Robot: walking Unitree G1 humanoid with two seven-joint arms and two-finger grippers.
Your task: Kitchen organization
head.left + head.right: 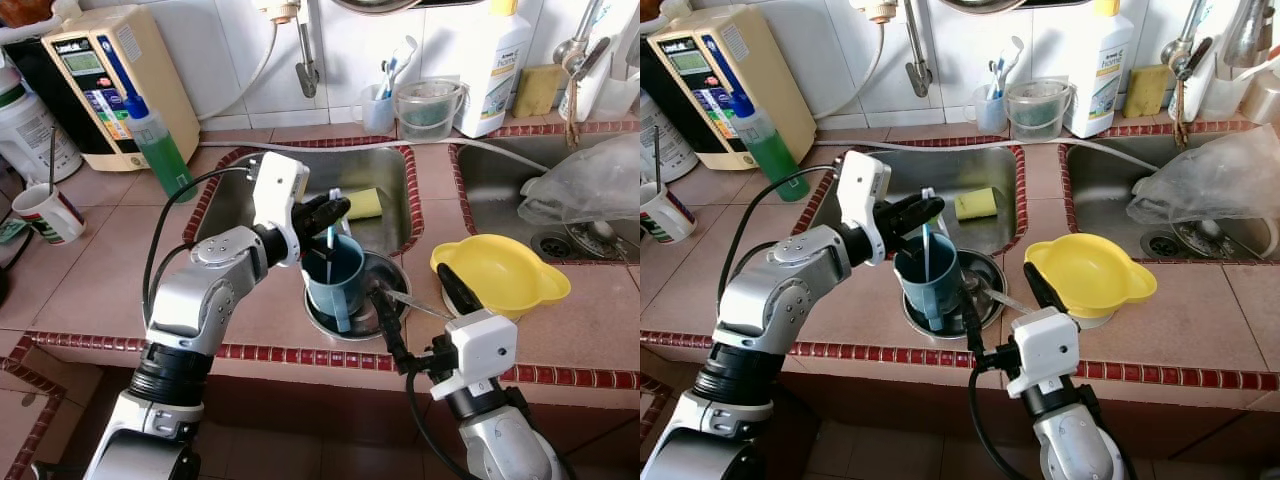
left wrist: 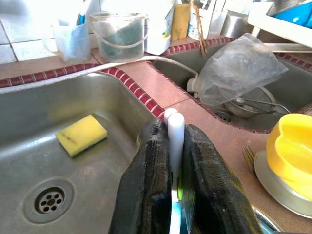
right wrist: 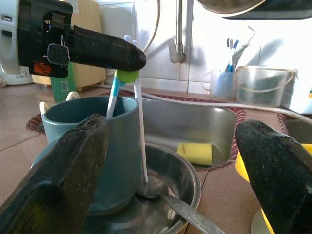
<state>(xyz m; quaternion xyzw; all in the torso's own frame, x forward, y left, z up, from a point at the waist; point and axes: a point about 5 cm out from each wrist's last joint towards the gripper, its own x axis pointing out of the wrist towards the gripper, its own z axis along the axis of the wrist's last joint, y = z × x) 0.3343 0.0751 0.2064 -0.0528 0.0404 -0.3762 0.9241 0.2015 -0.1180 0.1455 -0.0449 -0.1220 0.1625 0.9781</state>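
Left gripper (image 1: 338,208): fingers pinched the joined chopsticks above the blue mug (image 1: 335,280).
Right gripper (image 1: 415,300): fingers spread wide (idle).
Advice: lift vertically, clearing the rim.

White wall tiles (image 1: 350,50) are covering the upper part of the frame, catching bright light. A countertop (image 1: 110,260) of pinkish-tan tiles is spreading across the middle, with dark red trim (image 1: 300,352) running along its front edge and around both basins. A steel sink basin (image 1: 240,195) is sitting at centre; a second basin (image 1: 495,185) is lying at the right. A faucet (image 1: 305,55) is hanging at top centre. Reddish-brown floor tiles (image 1: 15,425) are showing at lower left.
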